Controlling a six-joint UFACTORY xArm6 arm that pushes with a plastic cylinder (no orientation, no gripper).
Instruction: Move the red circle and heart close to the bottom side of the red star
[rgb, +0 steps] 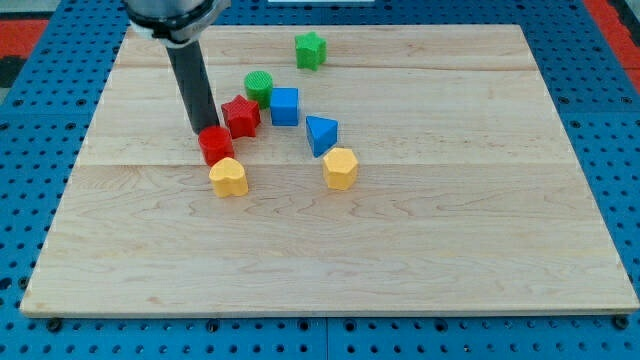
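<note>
The red star (240, 116) lies left of the board's centre. The red circle (215, 146) sits just below and left of it, nearly touching. The yellow heart (229, 177) lies right under the red circle, close to it. My tip (203, 132) stands at the red circle's upper left edge, left of the red star, and seems to touch the circle. The rod comes down from the view's top left.
A green circle (259, 87) and a blue cube (285, 106) sit just above and right of the red star. A blue triangle (321, 134) and a yellow hexagon (341, 168) lie further right. A green star (311, 50) is near the top edge of the wooden board (480, 250).
</note>
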